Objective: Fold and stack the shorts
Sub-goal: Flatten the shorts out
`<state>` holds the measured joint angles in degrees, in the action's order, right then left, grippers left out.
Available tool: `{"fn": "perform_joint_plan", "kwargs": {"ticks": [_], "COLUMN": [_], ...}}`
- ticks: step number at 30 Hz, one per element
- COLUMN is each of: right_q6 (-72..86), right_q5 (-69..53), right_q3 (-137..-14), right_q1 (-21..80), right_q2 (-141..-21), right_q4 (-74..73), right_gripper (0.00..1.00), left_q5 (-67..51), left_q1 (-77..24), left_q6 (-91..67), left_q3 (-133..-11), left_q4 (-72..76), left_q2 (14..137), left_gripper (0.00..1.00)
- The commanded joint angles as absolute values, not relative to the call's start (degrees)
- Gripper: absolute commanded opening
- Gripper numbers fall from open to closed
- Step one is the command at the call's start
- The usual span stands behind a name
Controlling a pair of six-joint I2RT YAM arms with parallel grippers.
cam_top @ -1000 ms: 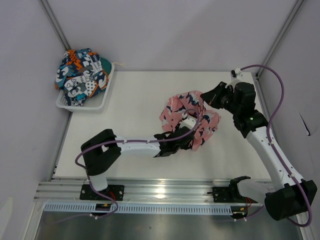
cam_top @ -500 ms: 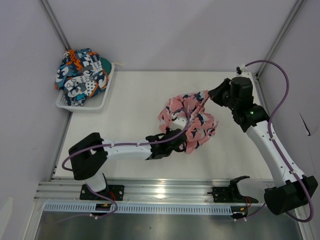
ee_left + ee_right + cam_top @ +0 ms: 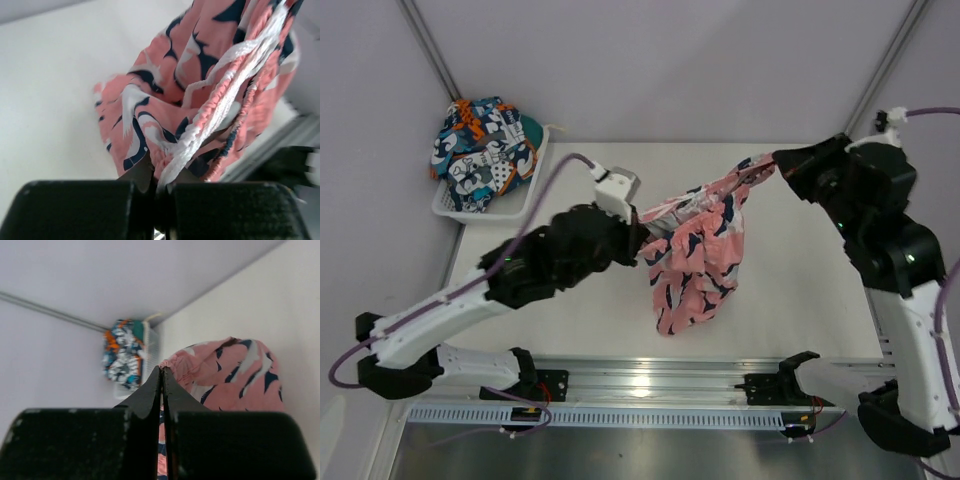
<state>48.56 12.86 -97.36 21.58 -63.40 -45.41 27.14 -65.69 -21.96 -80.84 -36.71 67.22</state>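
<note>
White table top (image 3: 570, 190) fills the overhead view, with a white basket (image 3: 527, 200) at its far left corner. To the right of the basket, over the middle of the table, the pink shorts (image 3: 695, 250) are strung between the two grippers. Their waist is pulled into a line and the legs hang in a bunch toward the near edge. Whether the lowest fold touches the table cannot be told. The patchwork shorts (image 3: 485, 140) sit heaped in the basket, rising above its rim. The left gripper (image 3: 640, 240) holds the end of the waist nearer the basket, and the right gripper (image 3: 775, 165) holds the end farther from it. Only the left wrist view shows that grip close up: the fingers (image 3: 75, 210) are pressed together on the gathered waistband, with the white drawstring (image 3: 235, 55) running up from them. The right wrist view shows its own fingers (image 3: 145, 400) closed to a slit on a pink edge, with the basket far behind them.
</note>
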Motion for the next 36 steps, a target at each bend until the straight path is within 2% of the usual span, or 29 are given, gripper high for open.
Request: {"fn": "perform_joint_plan", "kwargs": {"ticks": [1,4,7,9,11,15,16,18,19,21,22,23,24,26,27,31,33,36], "right_q6": [50.89,51.24,50.36,49.93,51.15,50.54,48.19,46.67,45.97,45.79,47.01,46.5,44.93,39.41,38.24,31.23,23.14,14.46], "right_q5": [13.89,9.86,4.95,2.39,1.76,-5.25,-14.67,-25.26,-34.97,-48.0,-50.25,-51.58,-51.07,-49.75,-50.44,-48.54,-40.14,-30.19], "right_q3": [-104.76,-104.42,-99.09,-94.94,-91.58,-96.23,-96.33,-93.44,-91.25,-78.97,-74.05,-69.57,-62.56,-58.38,-55.84,-53.61,-53.18,-52.82], "right_q1": [21.18,21.09,20.48,18.73,16.53,9.25,8.53,6.86,5.46,5.27,5.45,5.54,5.97,7.55,8.25,17.55,29.58,46.28], "right_q2": [-53.64,-46.16,-37.22,-32.63,-28.22,-31.98,-33.65,-39.09,-40.42,-41.05,-39.91,-38.51,-35.1,-32.44,-32.0,-36.1,-37.35,-39.72], "right_q4": [-47.2,-45.27,-36.85,-27.37,-24.35,-30.31,-30.5,-30.67,-29.02,-20.88,-11.43,-7.42,-5.21,-4.66,-4.83,-9.46,-12.29,-12.74], "right_gripper": [0.0,0.0,0.0,0.0,0.0,0.0,0.03,0.07,0.11,0.28,0.37,0.56,0.62,0.71,0.72,0.67,0.68,0.77], "left_q5": [19.0,10.66,4.24,3.43,4.21,5.09,5.79,6.07,5.46,4.31,4.22,4.48,5.27,6.15,6.67,7.03,7.56,8.0], "left_q1": [-66.01,-66.01,-66.09,-66.01,-66.09,-66.09,-66.01,-66.09,-66.09,-66.09,-66.09,-66.01,-66.01,-66.09,-66.01,-66.01,-66.01,-66.01], "left_q6": [-19.16,-18.2,-16.7,-16.17,-15.73,-14.86,-14.59,-13.36,-13.01,-11.96,-11.69,-11.34,-11.25,-11.34,-11.42,-11.51,-11.51,-11.51], "left_q3": [-90.34,-96.32,-100.98,-104.49,-107.4,-106.09,-105.21,-104.07,-103.63,-102.13,-101.78,-101.17,-101.6,-102.3,-103.0,-105.46,-105.91,-105.91], "left_q4": [-54.38,-57.48,-57.92,-59.75,-60.9,-60.82,-61.52,-61.53,-60.48,-59.33,-58.89,-58.45,-58.36,-58.79,-58.97,-60.12,-60.2,-60.03], "left_q2": [61.8,57.49,53.8,52.82,52.74,53.78,54.57,56.24,56.42,56.08,55.2,54.76,54.41,53.96,54.14,56.5,57.13,57.92], "left_gripper": [0.0,0.0,0.0,0.0,0.0,0.0,0.0,0.0,0.0,0.0,0.0,0.0,0.0,0.0,0.0,0.0,0.0,0.0]}}
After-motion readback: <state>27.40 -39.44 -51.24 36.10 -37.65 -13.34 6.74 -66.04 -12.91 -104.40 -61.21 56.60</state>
